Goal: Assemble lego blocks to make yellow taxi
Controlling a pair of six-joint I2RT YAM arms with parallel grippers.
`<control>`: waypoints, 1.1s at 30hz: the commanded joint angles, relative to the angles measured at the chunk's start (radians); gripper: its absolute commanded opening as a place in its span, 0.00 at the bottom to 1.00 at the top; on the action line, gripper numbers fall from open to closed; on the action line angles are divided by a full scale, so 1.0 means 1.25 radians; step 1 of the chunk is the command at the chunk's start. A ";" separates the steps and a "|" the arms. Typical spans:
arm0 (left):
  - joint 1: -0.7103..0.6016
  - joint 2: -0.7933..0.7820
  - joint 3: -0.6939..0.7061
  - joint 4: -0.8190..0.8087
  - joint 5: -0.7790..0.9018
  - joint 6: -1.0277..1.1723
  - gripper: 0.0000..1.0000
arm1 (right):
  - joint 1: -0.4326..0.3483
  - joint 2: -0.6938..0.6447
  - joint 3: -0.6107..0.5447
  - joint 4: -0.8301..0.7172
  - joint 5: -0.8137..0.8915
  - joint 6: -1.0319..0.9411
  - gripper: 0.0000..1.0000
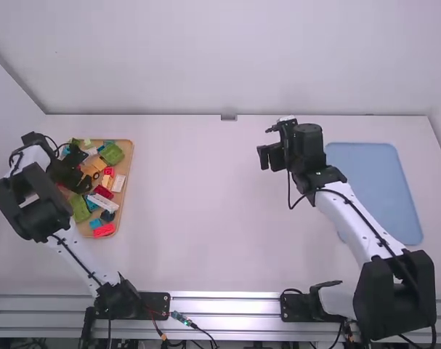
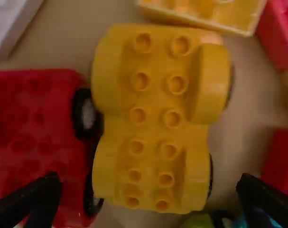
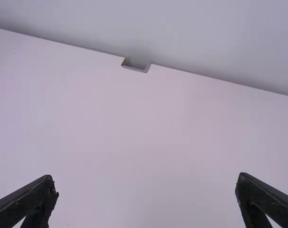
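My left gripper (image 1: 81, 180) hangs low over the wooden tray (image 1: 128, 174) of mixed blocks. In the left wrist view, a yellow car base (image 2: 155, 114) with studs, curved fenders and dark wheels lies below and between the spread fingers of the left gripper (image 2: 151, 197), which hold nothing. A red block piece (image 2: 34, 137) with a black wheel sits right beside it, and a lighter yellow brick (image 2: 200, 13) lies close to its end. My right gripper (image 1: 266, 157) is above the middle right of the table; in the right wrist view the right gripper (image 3: 147, 190) stands open over bare tabletop.
A light blue mat (image 1: 369, 182) lies at the right, partly under the right arm. Green blocks (image 1: 112, 153), a white brick (image 1: 118, 183) and red bricks (image 1: 103, 230) crowd the tray. A wall rises behind the table's far edge, which has a small notch (image 3: 136, 65).
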 commanded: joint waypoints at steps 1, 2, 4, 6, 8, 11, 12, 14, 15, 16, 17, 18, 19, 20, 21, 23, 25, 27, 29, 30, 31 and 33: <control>-0.022 0.006 0.035 -0.026 0.002 -0.014 0.97 | -0.007 0.001 0.025 -0.003 0.003 -0.001 0.99; -0.027 0.006 0.036 -0.031 -0.001 -0.014 0.97 | -0.009 0.001 0.025 -0.005 0.003 -0.001 0.99; -0.027 0.006 0.033 -0.029 0.000 -0.015 0.97 | -0.009 0.001 0.025 -0.011 0.003 -0.001 0.99; -0.024 0.006 0.027 -0.031 0.004 -0.017 0.97 | -0.009 0.001 0.025 -0.017 0.003 -0.001 0.99; -0.019 0.006 0.018 -0.027 0.005 -0.029 0.97 | -0.009 0.001 0.025 -0.021 0.003 -0.001 0.99; -0.017 0.006 -0.003 -0.002 -0.026 -0.103 0.97 | -0.009 0.001 0.025 -0.022 0.003 -0.001 0.99; -0.019 0.006 -0.006 0.000 -0.029 -0.111 0.97 | -0.009 0.001 0.025 -0.021 0.003 -0.001 0.99; -0.022 0.006 -0.011 -0.007 -0.030 -0.125 0.96 | -0.009 0.001 0.025 -0.020 0.003 -0.001 0.99; -0.022 0.006 -0.011 -0.017 -0.022 -0.121 0.95 | -0.009 0.001 0.025 -0.020 0.003 -0.002 0.99; -0.022 0.006 -0.011 -0.022 -0.018 -0.122 0.95 | -0.009 0.001 0.025 -0.020 0.003 -0.001 0.99; -0.022 0.006 -0.011 -0.030 -0.012 -0.127 0.93 | -0.009 0.001 0.025 -0.020 0.003 -0.001 0.99; -0.022 0.006 -0.011 -0.033 -0.012 -0.140 0.91 | -0.009 0.001 0.025 -0.020 0.003 -0.001 0.99; -0.023 0.006 -0.011 -0.033 -0.014 -0.148 0.90 | -0.009 0.001 0.025 -0.020 0.003 -0.002 0.99; -0.024 0.006 -0.011 -0.032 -0.020 -0.166 0.89 | -0.009 0.001 0.025 -0.019 0.003 -0.001 0.99; -0.029 0.006 -0.011 -0.029 -0.034 -0.188 0.88 | -0.009 0.001 0.025 -0.017 0.003 -0.001 0.99; -0.033 0.006 -0.010 -0.009 -0.070 -0.228 0.84 | -0.009 0.001 0.025 -0.014 0.001 -0.001 0.99; -0.033 0.006 -0.011 0.002 -0.091 -0.249 0.84 | -0.009 0.001 0.025 -0.011 0.000 -0.001 0.99; -0.039 0.006 -0.011 0.006 -0.108 -0.278 0.80 | -0.009 0.001 0.025 -0.007 0.004 -0.001 0.99; -0.042 0.006 -0.011 0.003 -0.106 -0.287 0.79 | -0.009 0.001 0.025 -0.008 0.002 -0.001 1.00; -0.043 0.006 -0.011 0.003 -0.106 -0.294 0.78 | -0.009 0.001 0.025 -0.008 0.004 -0.001 0.99; -0.043 0.006 -0.011 0.000 -0.107 -0.296 0.78 | -0.009 0.001 0.025 -0.008 0.003 -0.001 0.99; -0.047 0.005 -0.011 -0.011 -0.106 -0.296 0.77 | -0.009 0.001 0.025 -0.008 0.000 -0.001 0.99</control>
